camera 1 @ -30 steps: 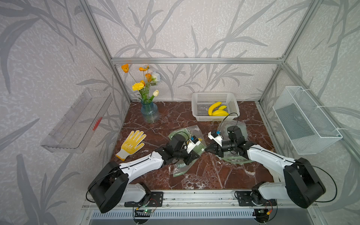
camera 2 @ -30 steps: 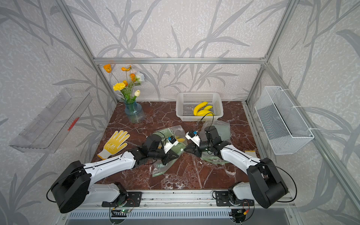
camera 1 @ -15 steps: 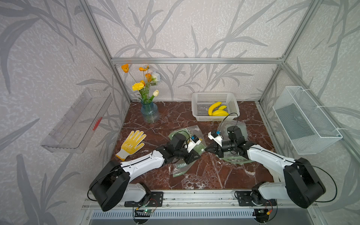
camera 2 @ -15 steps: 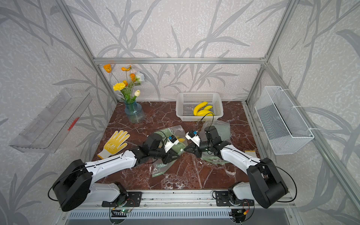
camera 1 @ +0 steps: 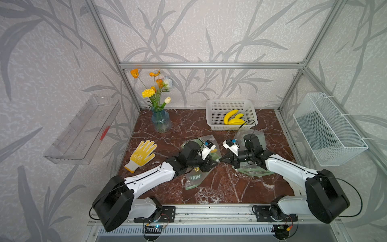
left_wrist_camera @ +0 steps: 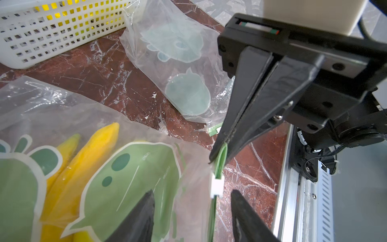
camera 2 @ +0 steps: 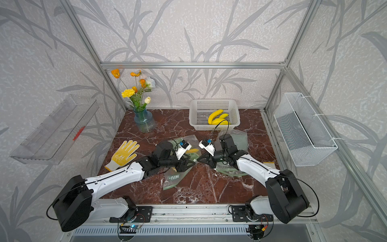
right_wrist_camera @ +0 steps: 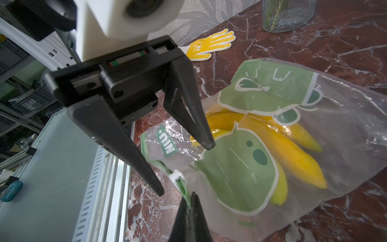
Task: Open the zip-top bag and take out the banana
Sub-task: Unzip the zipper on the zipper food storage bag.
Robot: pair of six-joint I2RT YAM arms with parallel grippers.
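The zip-top bag [right_wrist_camera: 345, 125], clear plastic with green cartoon prints, lies at the middle of the table and shows in both top views [camera 1: 194, 178] [camera 2: 173, 178]. Yellow bananas [right_wrist_camera: 282, 146] [left_wrist_camera: 83, 167] lie inside it. A white slider [left_wrist_camera: 216, 186] [right_wrist_camera: 177, 176] sits on the green zip strip at the bag's corner. My left gripper [left_wrist_camera: 192, 192] [right_wrist_camera: 184, 169] [camera 1: 213, 163] is open, its fingers on either side of the slider without touching it. My right gripper [right_wrist_camera: 191, 194] [left_wrist_camera: 217, 155] [camera 1: 222, 159] is shut on the end of the zip strip, just past the slider.
A white basket [camera 1: 230, 104] holding more bananas stands at the back. A second, flat bag [left_wrist_camera: 184, 62] lies under the right arm. A yellow glove [camera 1: 142, 155] and a flower vase [camera 1: 161, 121] are on the left. A wire basket [camera 1: 328, 130] hangs on the right wall.
My left gripper's jaws have opened around the slider. The right gripper stays shut on the zip strip, and both arms have hardly moved.
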